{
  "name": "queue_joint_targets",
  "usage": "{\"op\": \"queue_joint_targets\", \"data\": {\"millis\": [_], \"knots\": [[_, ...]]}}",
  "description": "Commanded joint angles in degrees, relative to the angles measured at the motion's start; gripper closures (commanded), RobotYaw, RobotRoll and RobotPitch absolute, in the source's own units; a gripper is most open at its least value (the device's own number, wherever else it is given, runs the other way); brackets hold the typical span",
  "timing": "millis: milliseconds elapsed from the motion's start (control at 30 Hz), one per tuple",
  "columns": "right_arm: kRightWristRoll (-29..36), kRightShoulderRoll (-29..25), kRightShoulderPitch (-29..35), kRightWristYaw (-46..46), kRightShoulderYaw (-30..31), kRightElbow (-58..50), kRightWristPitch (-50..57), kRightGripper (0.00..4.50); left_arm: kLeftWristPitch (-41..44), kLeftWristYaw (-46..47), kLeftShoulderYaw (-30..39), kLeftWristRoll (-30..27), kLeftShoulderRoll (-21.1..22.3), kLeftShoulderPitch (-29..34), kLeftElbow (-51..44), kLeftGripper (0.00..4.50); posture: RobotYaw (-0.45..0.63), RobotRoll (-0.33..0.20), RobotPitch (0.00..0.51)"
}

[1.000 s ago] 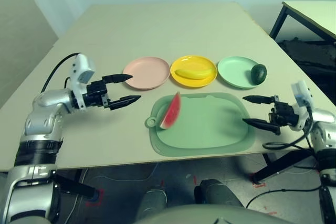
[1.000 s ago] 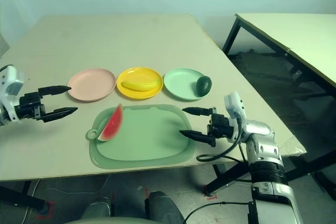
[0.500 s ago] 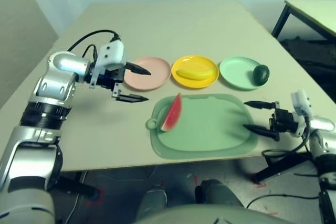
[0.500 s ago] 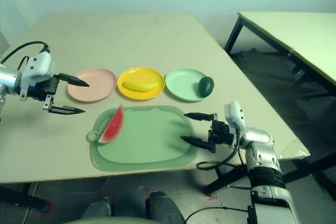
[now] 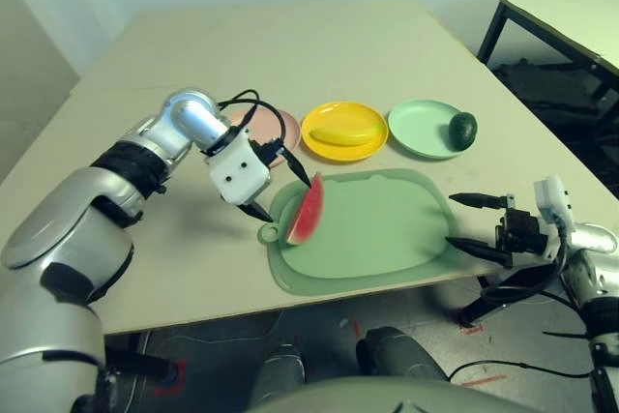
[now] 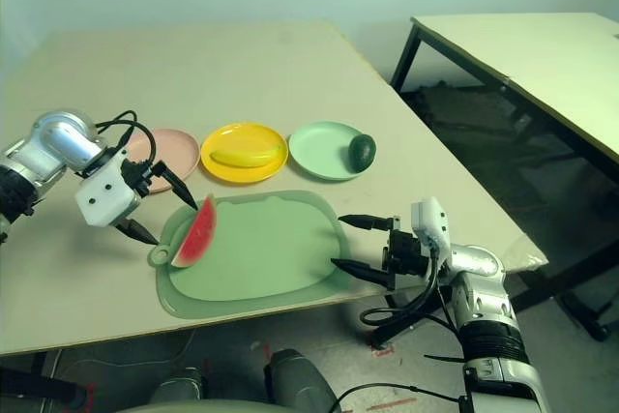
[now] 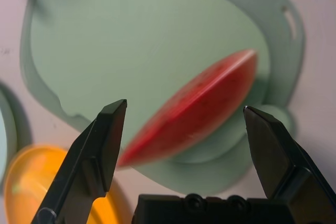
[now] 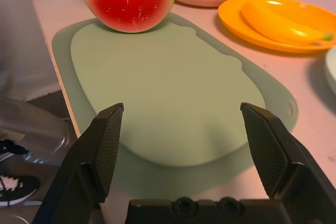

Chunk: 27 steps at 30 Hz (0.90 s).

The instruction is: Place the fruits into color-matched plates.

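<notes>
okay, checking the score from my end: the banana (image 5: 338, 132) is lying in the yellow plate (image 5: 343, 147), and the avocado (image 5: 463, 130) is sitting at the far right edge of the green plate (image 5: 422, 133), so i'd call two of three done. the pink plate (image 5: 283, 126) is partly hidden behind my left arm, and what i can see of it is bare.

what's left is the watermelon wedge (image 5: 305, 211). it's standing on its rind at the left end of the pale green cutting board (image 5: 387, 229), near the ring tab, just in front of the pink plate.

my left gripper (image 5: 280, 181) is angled down right beside that wedge, fingers spread wide, one tip behind it and one in front. in the left wrist view the wedge (image 7: 194, 111) sits between the two fingers (image 7: 107, 140) with a gap on each side, so it has hold of nothing.

my right gripper (image 6: 363, 244) hangs at the right edge of the board, fingers wide apart too, holding nothing, well apart from every fruit.

by my reckoning the last job is closing on the wedge and carrying it the short hop back to the pink plate on the worktop (image 5: 290, 55).
</notes>
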Motion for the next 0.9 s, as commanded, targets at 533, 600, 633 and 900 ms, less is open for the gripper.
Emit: {"op": "queue_joint_targets", "data": {"millis": [533,600,633,900], "knots": [[1.36,1.56,-3.78,-2.19,0.99,-2.91,3.84,0.02,-7.33,-0.60,-13.00,-0.58,-0.62,-2.30,6.70,0.00,-0.32,0.000,0.000],[1.31,1.65,-4.25,-2.08,1.20,-2.93,4.06,0.02,-6.64,-0.60,-11.11,-1.18,-0.98,-1.12,6.72,0.00,-0.32,0.000,0.000],[1.36,1.69,-4.44,-2.03,1.27,-3.09,4.19,0.02,-6.34,-0.60,-9.89,-1.14,-1.38,-0.54,6.97,0.00,-0.32,0.000,0.000],[1.67,1.77,-4.84,-2.14,1.28,-4.18,5.43,0.02,-5.43,-0.60,-2.24,2.32,-4.14,3.14,8.50,0.00,-0.31,0.000,0.000]]}}
